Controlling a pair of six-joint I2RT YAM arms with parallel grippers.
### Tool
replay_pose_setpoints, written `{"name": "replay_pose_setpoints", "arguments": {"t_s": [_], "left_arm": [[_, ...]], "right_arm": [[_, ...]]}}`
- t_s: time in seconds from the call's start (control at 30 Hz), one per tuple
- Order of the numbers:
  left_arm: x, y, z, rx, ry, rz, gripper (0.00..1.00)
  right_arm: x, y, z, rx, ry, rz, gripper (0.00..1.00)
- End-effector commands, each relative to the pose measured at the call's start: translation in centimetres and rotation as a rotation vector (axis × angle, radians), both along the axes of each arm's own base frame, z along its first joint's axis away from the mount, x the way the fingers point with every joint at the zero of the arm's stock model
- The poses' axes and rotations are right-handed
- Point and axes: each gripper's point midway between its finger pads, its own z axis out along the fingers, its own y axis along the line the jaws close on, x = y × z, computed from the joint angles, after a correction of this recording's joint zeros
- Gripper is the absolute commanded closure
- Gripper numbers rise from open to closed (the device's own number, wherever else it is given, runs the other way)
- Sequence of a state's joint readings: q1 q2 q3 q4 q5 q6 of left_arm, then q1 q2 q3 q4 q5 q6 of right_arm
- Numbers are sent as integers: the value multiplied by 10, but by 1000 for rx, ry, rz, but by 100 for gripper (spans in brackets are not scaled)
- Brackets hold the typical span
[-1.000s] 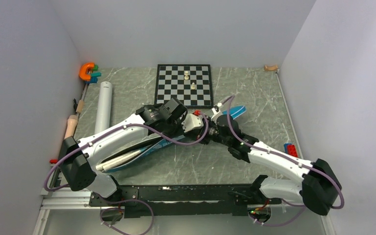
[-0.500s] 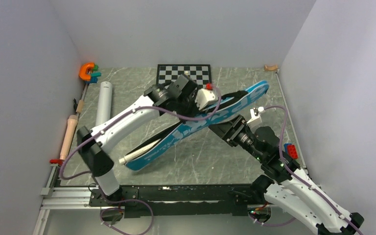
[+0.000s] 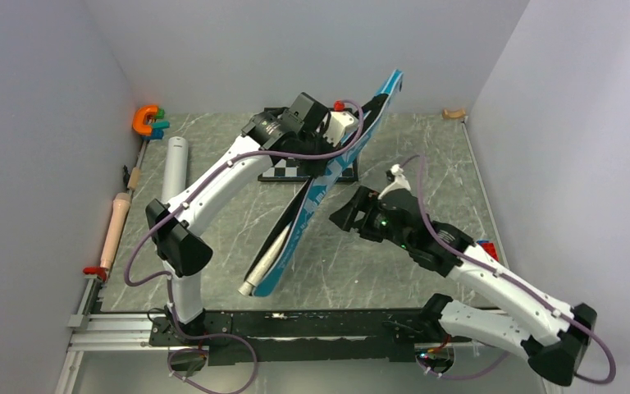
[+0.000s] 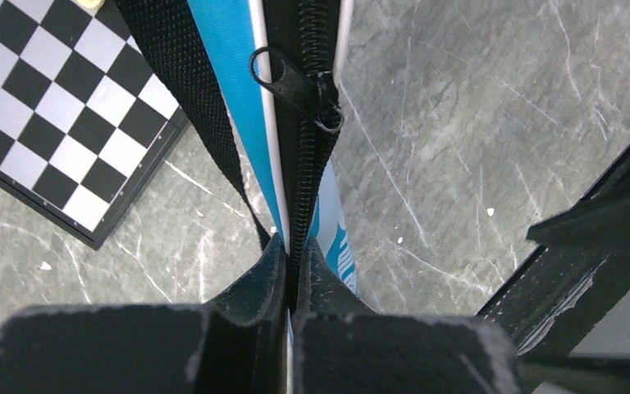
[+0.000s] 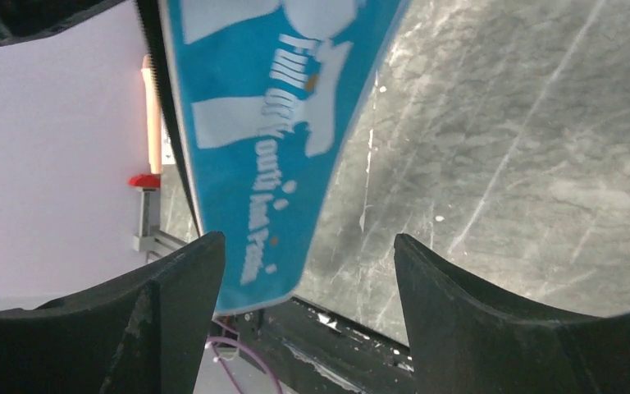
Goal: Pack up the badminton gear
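The blue racket bag [image 3: 308, 205] hangs steeply, its top near the back wall and its low end near the table front. A white racket handle [image 3: 252, 283] pokes out of the low end. My left gripper [image 3: 328, 135] is raised over the chessboard and shut on the bag's zipper edge [image 4: 295, 238], just below the zipper pull [image 4: 295, 82], beside the black strap [image 4: 189, 107]. My right gripper [image 3: 340, 215] stands open to the right of the bag, holding nothing. In the right wrist view, the bag's printed side [image 5: 271, 98] shows ahead of the open right gripper [image 5: 303, 246]. The white tube [image 3: 174, 176] lies at the left.
A chessboard [image 3: 291, 171] lies at the back, partly hidden by the left arm and bag. A wooden rolling pin [image 3: 116, 226] and an orange clamp [image 3: 144, 119] sit along the left wall. A red and blue brick [image 3: 486, 246] lies at the right wall.
My left arm has lifted the bag off the table and swung it up toward the back. My right gripper has opened and drawn back to the right of the bag.
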State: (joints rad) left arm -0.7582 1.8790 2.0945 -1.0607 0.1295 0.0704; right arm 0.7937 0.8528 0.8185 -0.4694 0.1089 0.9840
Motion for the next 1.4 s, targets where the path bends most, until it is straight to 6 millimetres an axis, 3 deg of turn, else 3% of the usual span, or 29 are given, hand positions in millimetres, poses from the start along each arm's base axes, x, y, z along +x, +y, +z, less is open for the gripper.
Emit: {"name": "replay_pose_setpoints", "arguments": {"t_s": [0.0, 0.17, 0.3, 0.6, 0.9, 1.13, 1.23, 1.37], "left_arm": [[1, 1, 49, -126, -56, 108, 100], [-2, 11, 53, -151, -42, 192, 100], [-7, 20, 55, -155, -39, 227, 100], [-24, 32, 70, -201, -45, 229, 100], [-32, 43, 79, -219, -61, 226, 100], [-33, 59, 85, -247, -61, 237, 100], [-32, 68, 85, -257, -54, 248, 100], [-28, 80, 83, -267, -37, 277, 100]], "right_arm": [[16, 25, 35, -75, -137, -14, 21], [19, 69, 59, -194, -261, -6, 19], [22, 94, 55, -314, -298, -16, 17], [35, 116, 34, -540, -365, -129, 14], [38, 151, 38, -592, -447, -118, 19], [32, 142, 28, -580, -433, -94, 45], [29, 138, 36, -542, -469, -56, 64], [23, 129, 44, -531, -534, 25, 98]]}}
